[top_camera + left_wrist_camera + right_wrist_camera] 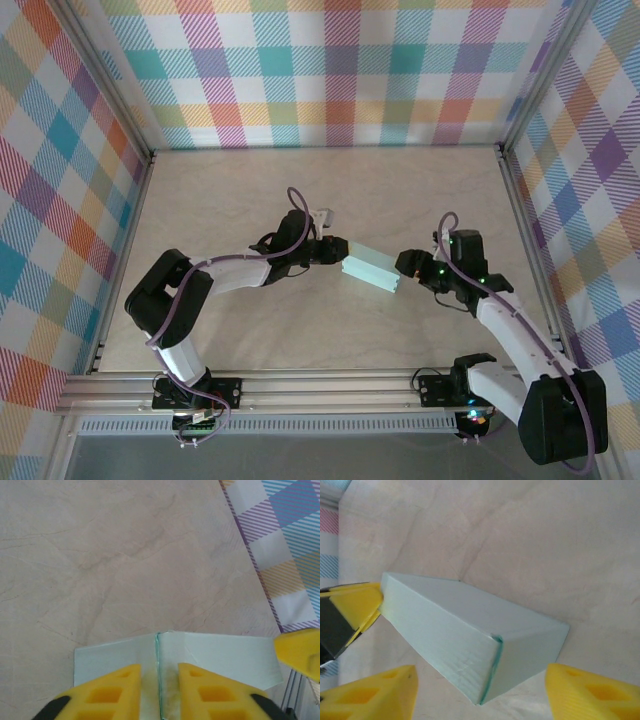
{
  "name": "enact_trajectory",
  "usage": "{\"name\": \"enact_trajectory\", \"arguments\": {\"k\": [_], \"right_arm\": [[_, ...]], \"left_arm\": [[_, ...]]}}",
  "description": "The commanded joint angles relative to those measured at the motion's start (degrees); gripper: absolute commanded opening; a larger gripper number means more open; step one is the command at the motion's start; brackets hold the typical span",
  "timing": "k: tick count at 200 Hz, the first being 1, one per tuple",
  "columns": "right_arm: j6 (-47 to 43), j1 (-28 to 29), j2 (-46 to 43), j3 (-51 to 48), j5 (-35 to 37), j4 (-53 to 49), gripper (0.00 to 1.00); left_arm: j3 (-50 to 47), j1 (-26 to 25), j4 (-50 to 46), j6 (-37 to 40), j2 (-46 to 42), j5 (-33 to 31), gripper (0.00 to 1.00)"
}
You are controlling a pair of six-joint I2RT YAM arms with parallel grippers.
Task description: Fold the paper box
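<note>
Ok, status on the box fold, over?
Left gripper at one end of the pale mint-green card box, grip unclear. Right gripper open, straddling the other end. Box folded into shape, on the beige table.

no readable text, labels, brands or numbers, paper box (372,270) unprinted

Pale beige marbled tabletop (400,190) fills centre frame, bare across the upper half. Pastel plaid fabric walls (330,70) enclose it at top, left and right. Silver aluminium frame posts (105,78) run along the wall corners. Silver slotted aluminium rail (330,385) spans the bottom edge.
</note>
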Motion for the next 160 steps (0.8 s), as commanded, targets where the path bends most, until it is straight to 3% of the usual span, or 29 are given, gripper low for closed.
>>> {"name": "enact_trajectory", "arguments": {"k": [1, 23, 27, 41, 71, 108, 160], "right_arm": [[-17.2, 0.4, 0.5, 4.7, 2.2, -5.1, 0.75], [-28.0, 1.1, 1.6, 9.2, 1.2, -8.7, 0.87], [-29.2, 1.3, 1.8, 10.0, 1.0, -9.0, 0.94], [-32.8, 3.0, 2.6, 12.1, 3.1, -9.5, 0.97], [-41.9, 8.0, 6.9, 17.3, 10.6, -13.9, 0.99], [-46.1, 8.9, 9.6, 19.3, 10.7, -16.0, 1.00], [-56.7, 10.0, 13.7, 21.4, 6.9, -20.3, 0.95]], "left_arm": [[-1.8, -0.8, -16.7, 2.2, 4.2, -0.5, 0.29], [-1.1, -0.9, -17.4, 2.6, 4.0, -0.1, 0.35], [-0.9, -0.9, -17.5, 2.6, 3.9, 0.0, 0.37], [-0.3, -0.8, -17.8, 2.7, 3.5, 0.2, 0.44], [5.3, -0.5, -22.3, 3.4, 1.3, 1.0, 0.63], [13.6, 0.1, -29.6, 6.6, -1.1, -1.8, 0.79], [7.1, 6.1, -23.2, 9.3, -9.1, -7.5, 0.89]]}}
